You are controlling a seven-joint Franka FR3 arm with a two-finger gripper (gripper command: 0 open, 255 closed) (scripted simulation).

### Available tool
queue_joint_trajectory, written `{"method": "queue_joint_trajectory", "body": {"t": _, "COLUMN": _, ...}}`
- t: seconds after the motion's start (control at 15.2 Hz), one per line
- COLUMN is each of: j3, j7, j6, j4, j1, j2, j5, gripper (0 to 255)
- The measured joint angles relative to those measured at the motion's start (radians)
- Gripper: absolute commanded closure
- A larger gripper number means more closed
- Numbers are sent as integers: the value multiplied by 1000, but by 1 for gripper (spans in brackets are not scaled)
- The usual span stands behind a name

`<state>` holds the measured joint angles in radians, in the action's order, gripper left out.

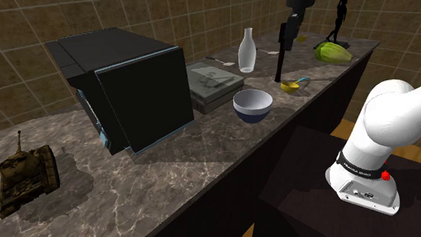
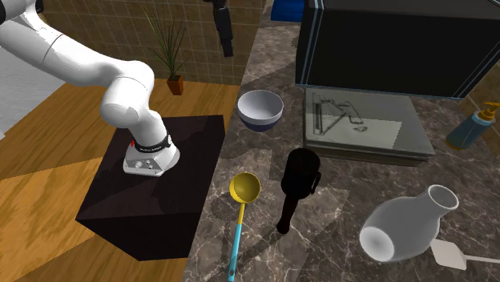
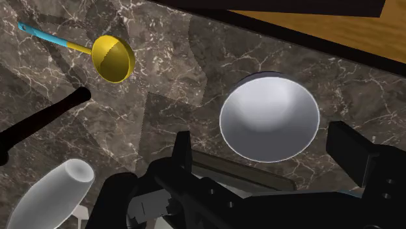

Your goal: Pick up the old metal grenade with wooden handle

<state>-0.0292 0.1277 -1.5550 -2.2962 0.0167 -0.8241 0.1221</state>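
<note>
My gripper point(image 3: 263, 140) has its jaws wide apart and holds nothing, and the bowl point(image 3: 269, 117) sits right under me. Farther off to the side, next to the yellow ladle point(image 3: 112, 58), the black grenade point(image 3: 45, 120) seems to stand up on its stick end.

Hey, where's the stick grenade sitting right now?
In the second exterior view the black grenade stands upright on the marble counter, between the yellow ladle on its left and the white vase on its right, below the bowl.
</note>
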Motion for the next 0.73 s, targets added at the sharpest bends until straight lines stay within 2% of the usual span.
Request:
{"method": "queue_joint_trajectory", "body": {"t": 0.2, "j3": 30, "j7": 26, "j6": -9, "j4": 13, "j1": 9, "j2": 24, "j5": 12, "gripper": 0}}
{"method": "queue_joint_trajectory", "body": {"t": 0.73, "j3": 203, "j7": 188, "j6": -28, "j4": 180, "j1": 46, "j2": 224, "j5": 54, "gripper": 0}}
